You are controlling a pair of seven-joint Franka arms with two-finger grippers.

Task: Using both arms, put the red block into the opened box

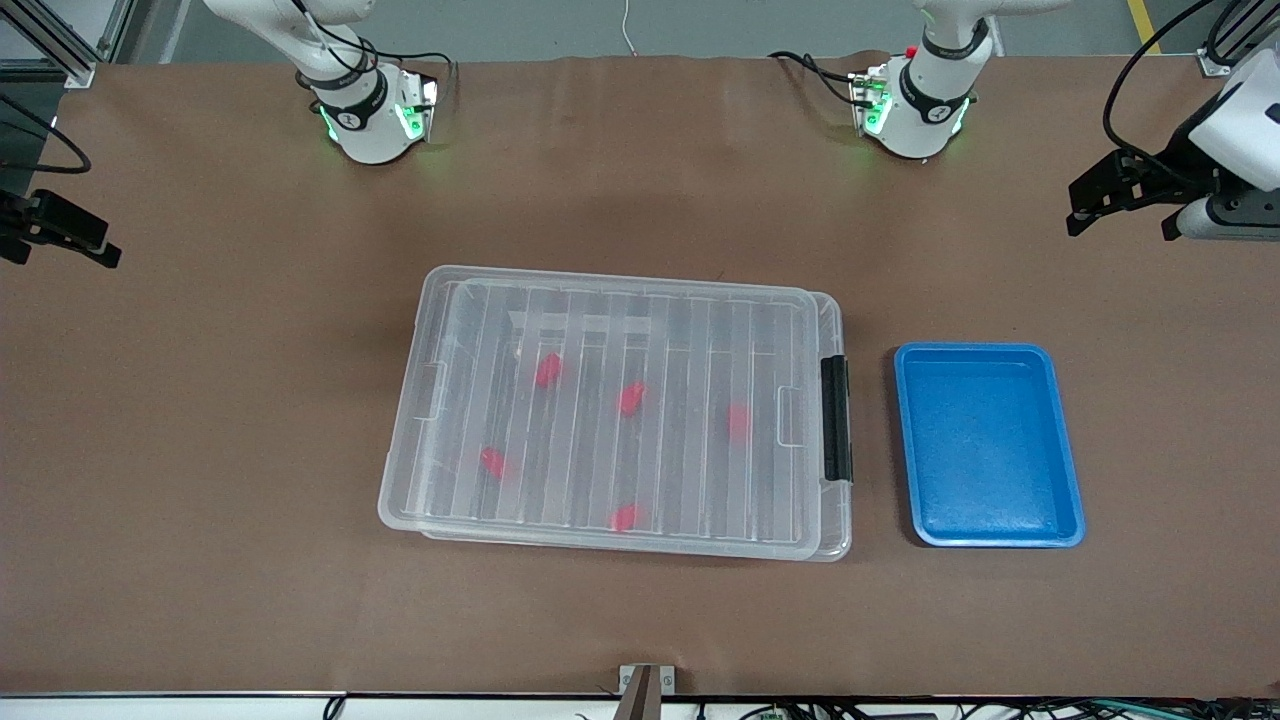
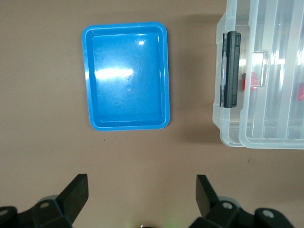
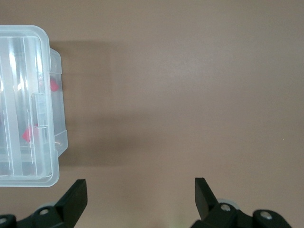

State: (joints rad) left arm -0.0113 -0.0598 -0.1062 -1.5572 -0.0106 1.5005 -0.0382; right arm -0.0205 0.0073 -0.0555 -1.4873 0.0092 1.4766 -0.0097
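Lidded box [image 1: 610,410] mid-table w/ blocks [image 1: 630,398] inside; tray [image 1: 1065,440] beside it, toward left arm's end.

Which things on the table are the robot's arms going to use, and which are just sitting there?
For the job:
- box, clear, lid on, black latch bar
- red blocks, five inside the box, e.g.
- left gripper, open, over bare table
- right gripper, open, over bare table

Just lying about:
- blue tray, beside the box's latch end

Red blocks [image 1: 547,370] blurred under the box's ribbed lid [image 1: 610,400]; exact shapes unclear.
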